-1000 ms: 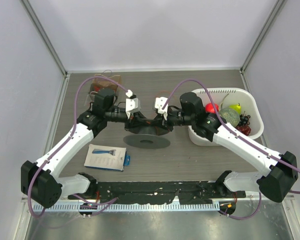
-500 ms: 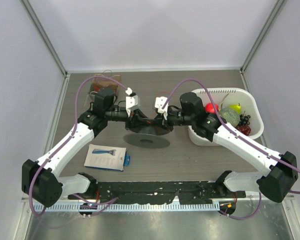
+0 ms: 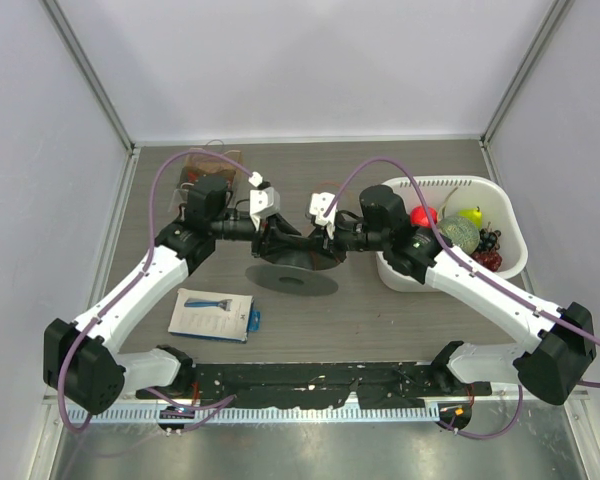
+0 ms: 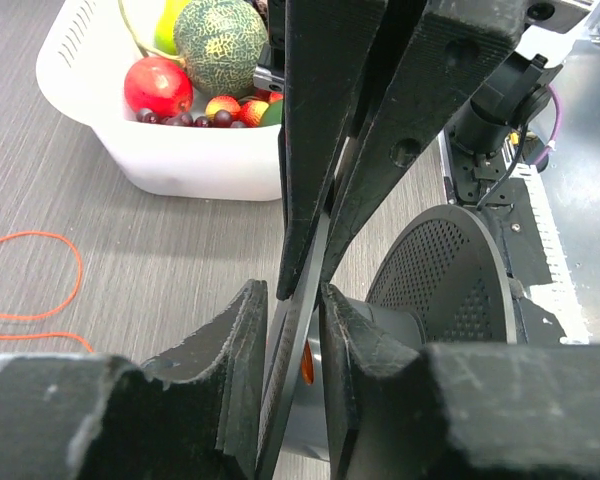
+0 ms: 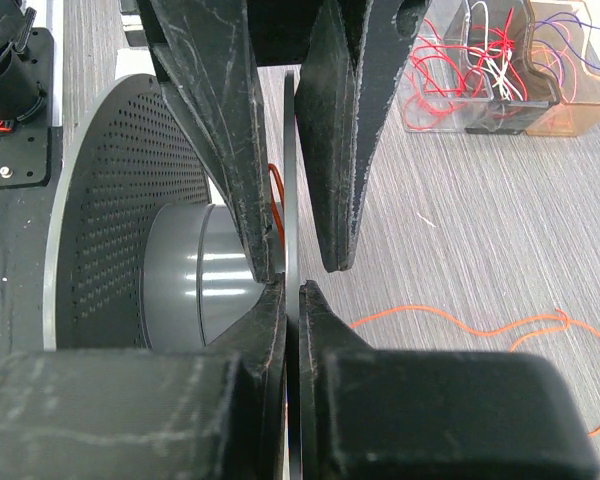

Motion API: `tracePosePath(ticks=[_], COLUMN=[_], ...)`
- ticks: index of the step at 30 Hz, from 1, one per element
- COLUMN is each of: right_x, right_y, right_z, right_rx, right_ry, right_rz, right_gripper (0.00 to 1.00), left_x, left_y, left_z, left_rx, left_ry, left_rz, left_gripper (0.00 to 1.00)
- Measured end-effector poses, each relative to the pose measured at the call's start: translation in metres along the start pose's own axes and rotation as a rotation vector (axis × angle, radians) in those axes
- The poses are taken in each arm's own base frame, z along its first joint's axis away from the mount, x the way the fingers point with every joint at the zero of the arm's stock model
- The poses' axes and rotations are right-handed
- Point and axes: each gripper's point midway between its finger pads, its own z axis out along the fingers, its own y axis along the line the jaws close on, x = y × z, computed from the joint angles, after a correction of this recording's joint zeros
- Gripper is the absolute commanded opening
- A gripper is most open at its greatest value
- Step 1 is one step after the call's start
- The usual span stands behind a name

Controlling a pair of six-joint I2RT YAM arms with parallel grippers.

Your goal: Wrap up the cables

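A black spool (image 3: 293, 272) with perforated flanges and a grey hub (image 5: 195, 275) hangs between my two grippers above mid-table. My right gripper (image 5: 291, 290) is shut on the rim of one thin flange (image 5: 290, 150). From the opposite side my left gripper (image 4: 292, 300) straddles the same flange (image 4: 305, 260), open, with a gap showing at its jaws. A bit of orange cable (image 4: 307, 365) lies on the hub. More thin orange cable (image 5: 460, 325) trails loose over the table, forming a loop (image 4: 40, 240). In the top view the grippers meet at the spool, left (image 3: 280, 238) and right (image 3: 315, 245).
A white basket (image 3: 500, 215) of fruit stands at the right. A packaged razor (image 3: 213, 314) lies front left. Clear boxes with coloured wires (image 5: 490, 70) sit at the back left (image 3: 205, 165). A black strip (image 3: 310, 380) runs along the near edge.
My left gripper's jaws have widened around the flange and its wrist has shifted slightly away. The right gripper keeps its grip and the spool stays where it was.
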Motion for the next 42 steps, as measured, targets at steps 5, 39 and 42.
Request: tracePosePath(ticks=[5,39,42], right_x=[0.001,0.008,0.006], right_y=[0.000,0.009,0.008], right_z=[0.000,0.002,0.002], right_rx=[-0.001,-0.035,-0.033], right_ry=[0.001,0.013,0.006], right_rz=[0.001,-0.009,-0.016], right_gripper=[0.01,0.01,0.01], left_x=[-0.001,0.018,0.016], left_y=[0.000,-0.014,-0.014], left_z=[0.001,-0.002,-0.003], left_rx=[0.006,0.090,0.087], left_ry=[-0.009,0.050,0.054], left_rz=[0.005,0.138,0.144], left_gripper=[0.29,0.16,0.18])
